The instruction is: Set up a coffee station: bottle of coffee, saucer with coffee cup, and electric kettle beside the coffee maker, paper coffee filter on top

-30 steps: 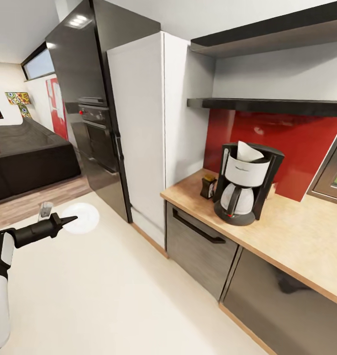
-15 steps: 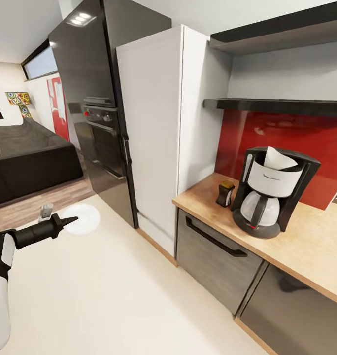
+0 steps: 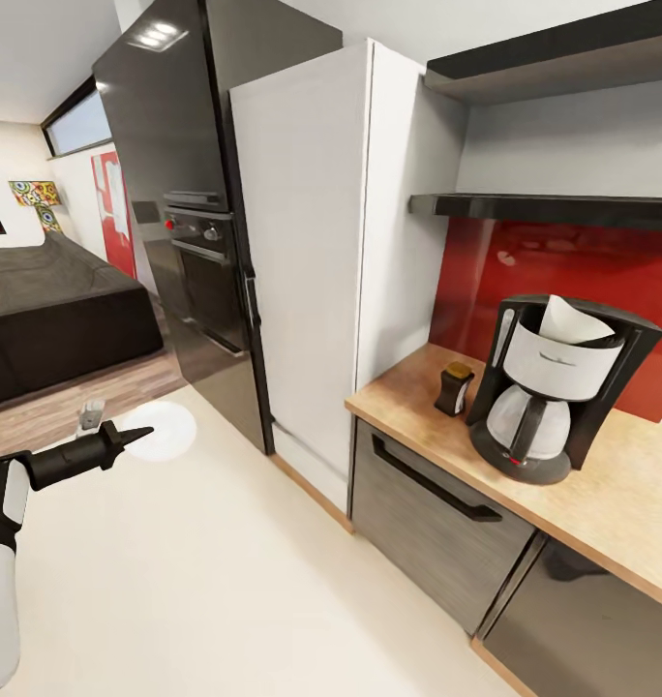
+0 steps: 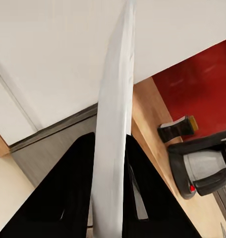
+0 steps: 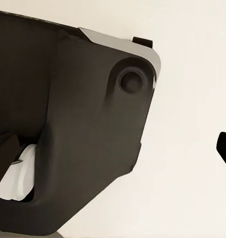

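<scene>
Holding the saucer out ahead of me in my left gripper, low over the pale floor. In the left wrist view the saucer shows edge-on, a thin white rim clamped between the two dark fingers. Right gripper: my wrist view gives a dark body panel and pale floor, so I cannot tell its state.

Further off, to my right, the wooden countertop over grey drawers. On it the coffee maker, upright, a white paper filter poking from its top (glass carafe seated below). Just beside it, toward the counter's far end, the coffee bottle with a tan cap. Beyond: tall white cabinet, then black oven column, dark sofa farthest.
</scene>
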Tool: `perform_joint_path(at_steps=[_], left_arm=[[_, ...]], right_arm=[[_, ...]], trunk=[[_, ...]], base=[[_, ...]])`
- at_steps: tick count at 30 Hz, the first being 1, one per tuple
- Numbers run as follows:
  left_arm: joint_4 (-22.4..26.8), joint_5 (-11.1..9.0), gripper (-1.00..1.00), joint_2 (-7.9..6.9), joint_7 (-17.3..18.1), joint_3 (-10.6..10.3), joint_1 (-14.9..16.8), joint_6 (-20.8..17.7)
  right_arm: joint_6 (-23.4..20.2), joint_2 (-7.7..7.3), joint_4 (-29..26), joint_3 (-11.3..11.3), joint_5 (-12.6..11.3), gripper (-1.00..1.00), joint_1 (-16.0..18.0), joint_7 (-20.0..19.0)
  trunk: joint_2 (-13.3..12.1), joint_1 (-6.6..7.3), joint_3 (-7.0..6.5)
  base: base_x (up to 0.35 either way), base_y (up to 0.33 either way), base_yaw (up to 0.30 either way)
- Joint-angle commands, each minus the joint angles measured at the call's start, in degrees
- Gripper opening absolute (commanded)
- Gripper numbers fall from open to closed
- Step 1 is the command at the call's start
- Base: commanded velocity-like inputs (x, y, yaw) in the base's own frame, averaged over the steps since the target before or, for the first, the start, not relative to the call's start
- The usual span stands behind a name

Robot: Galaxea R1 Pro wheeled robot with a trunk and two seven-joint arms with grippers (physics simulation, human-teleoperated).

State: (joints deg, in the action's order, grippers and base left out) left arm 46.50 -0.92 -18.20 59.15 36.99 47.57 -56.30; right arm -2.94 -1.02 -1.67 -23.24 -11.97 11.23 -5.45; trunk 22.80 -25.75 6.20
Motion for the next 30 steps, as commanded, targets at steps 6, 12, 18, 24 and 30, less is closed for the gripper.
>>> perform_joint_path(at_steps=[6, 12, 18, 24, 30], left_arm=[[-0.2, 0.0, -1.00, 0.01, 0.0, 0.1, 0.1, -0.4], [-0.2, 0.0, -1.00, 0.01, 0.0, 0.1, 0.1, -0.3], [-0.2, 0.0, -1.00, 0.01, 0.0, 0.1, 0.1, -0.3], [-0.3, 0.0, -1.00, 0.01, 0.0, 0.1, 0.0, -0.3], [-0.4, 0.0, -1.00, 0.00, 0.2, 0.1, 0.0, -0.3]], right_arm=[[-0.3, -0.03, -0.1, -0.4, -0.6, 1.00, 0.0, -0.2], [-0.3, -0.08, -0.2, -0.4, -0.6, 1.00, 0.0, -0.2], [-0.3, -0.12, -0.2, -0.3, -0.6, 1.00, 0.0, -0.2], [-0.3, -0.12, -0.2, -0.3, -0.7, 1.00, 0.0, -0.2], [-0.3, -0.06, -0.2, -0.3, -0.7, 1.00, 0.0, -0.2]], trunk=[[0.1, -0.03, 0.12], [0.1, -0.03, 0.07], [0.1, -0.03, -0.11], [0.1, -0.03, -0.32], [0.1, -0.03, -0.48]], base=[[0.071, 0.000, 0.000], [0.284, 0.003, -0.065], [0.315, 0.063, -0.216], [0.131, 0.033, -0.244], [0.011, 0.003, -0.256]])
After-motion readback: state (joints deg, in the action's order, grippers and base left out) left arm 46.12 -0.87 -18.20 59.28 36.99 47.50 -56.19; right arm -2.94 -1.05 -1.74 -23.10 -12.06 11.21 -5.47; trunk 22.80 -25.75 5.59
